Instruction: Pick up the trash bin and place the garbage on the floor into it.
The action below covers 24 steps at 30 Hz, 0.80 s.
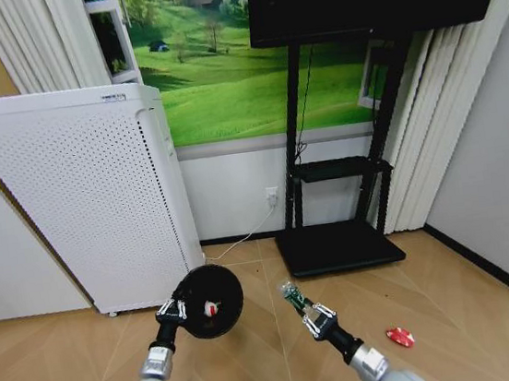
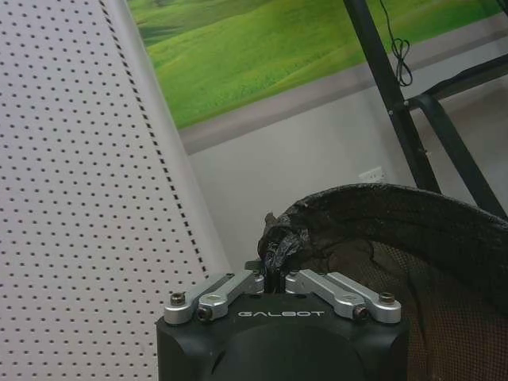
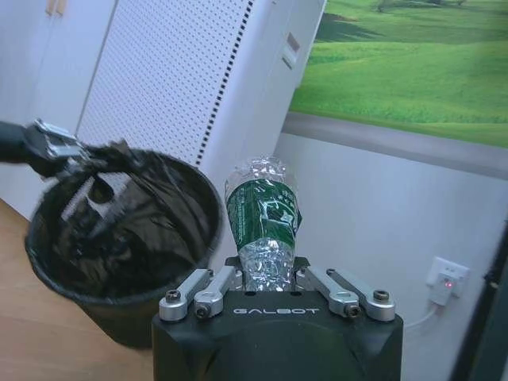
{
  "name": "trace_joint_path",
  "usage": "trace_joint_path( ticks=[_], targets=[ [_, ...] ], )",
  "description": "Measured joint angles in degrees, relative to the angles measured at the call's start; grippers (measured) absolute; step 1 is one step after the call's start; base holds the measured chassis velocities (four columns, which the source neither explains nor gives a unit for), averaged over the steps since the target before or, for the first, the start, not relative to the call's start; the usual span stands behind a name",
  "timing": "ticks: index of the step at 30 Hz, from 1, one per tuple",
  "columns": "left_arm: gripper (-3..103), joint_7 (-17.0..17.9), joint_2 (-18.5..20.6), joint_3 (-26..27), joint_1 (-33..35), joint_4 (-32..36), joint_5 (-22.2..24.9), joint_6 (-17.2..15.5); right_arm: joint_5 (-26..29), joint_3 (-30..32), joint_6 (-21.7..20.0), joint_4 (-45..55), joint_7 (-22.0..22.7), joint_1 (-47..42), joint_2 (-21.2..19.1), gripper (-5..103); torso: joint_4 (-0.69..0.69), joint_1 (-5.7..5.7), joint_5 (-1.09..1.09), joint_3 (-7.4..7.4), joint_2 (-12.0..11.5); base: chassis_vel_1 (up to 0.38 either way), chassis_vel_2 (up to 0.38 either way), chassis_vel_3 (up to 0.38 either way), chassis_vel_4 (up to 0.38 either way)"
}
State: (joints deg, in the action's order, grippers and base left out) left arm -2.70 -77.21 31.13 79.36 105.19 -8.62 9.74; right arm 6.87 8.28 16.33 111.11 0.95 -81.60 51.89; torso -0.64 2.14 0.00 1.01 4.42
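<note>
Head view first: trash bin (image 1: 209, 300), small, black and round, hangs above the wooden floor (image 1: 53, 364), tipped so its mouth faces the camera, with a red-and-white wrapper (image 1: 212, 308) visible inside. The left gripper (image 1: 173, 311) has its jaws clamped on the bin's rim at the left edge. To the right, near the bin but apart from it, the right gripper (image 1: 298, 304) has its jaws clamped on a clear bottle with a green label (image 1: 292, 294). A flattened red piece (image 1: 400, 336) lies on the floor farther right, well apart from both grippers. A tall white perforated appliance (image 1: 89, 201) stands just behind the bin on the left; a black TV stand (image 1: 340, 240) stands against the wall behind the right arm, with a cable running from a wall socket (image 1: 272, 196) along the baseboard.

Left wrist view: the left gripper (image 2: 271, 278) pinches a bunched fold of black liner at the trash bin's rim (image 2: 381, 202); the perforated appliance (image 2: 79, 198) stands close beside it.

Right wrist view: the right gripper (image 3: 268, 279) grips the crumpled bottle (image 3: 262, 226) upright by its lower end. The trash bin (image 3: 119, 238) hangs just beside it, mouth open, black liner inside, with the left gripper (image 3: 73, 155) on its far rim. The appliance (image 3: 175, 79) stands behind, and a wall socket (image 3: 444, 279) shows a red light.
</note>
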Motion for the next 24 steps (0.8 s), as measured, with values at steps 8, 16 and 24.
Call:
trace_joint_path(
  ticks=[8,16,24],
  targets=[
    [6,0.2,-1.9,-5.3,-5.2,-7.1,-3.0,0.2,1.3,-10.0,-0.1,-5.4,0.0,9.8,3.6,25,-0.01,0.02,0.0,0.0,0.0,0.0,0.0,0.0,0.0],
    [6,0.4,-5.4,-8.3,-8.8,-10.5,-4.8,0.2,1.9,-15.9,-0.7,-10.3,0.3,17.6,7.5,25,-0.02,0.01,-0.01,0.01,0.0,0.0,0.0,0.0,0.0],
    [6,0.6,-7.1,-10.8,-8.0,-11.1,-6.2,0.2,1.6,-19.0,-0.6,-16.4,0.6,21.6,12.6,25,-0.02,0.01,0.0,0.01,0.0,0.0,0.0,0.0,0.0]
  ],
)
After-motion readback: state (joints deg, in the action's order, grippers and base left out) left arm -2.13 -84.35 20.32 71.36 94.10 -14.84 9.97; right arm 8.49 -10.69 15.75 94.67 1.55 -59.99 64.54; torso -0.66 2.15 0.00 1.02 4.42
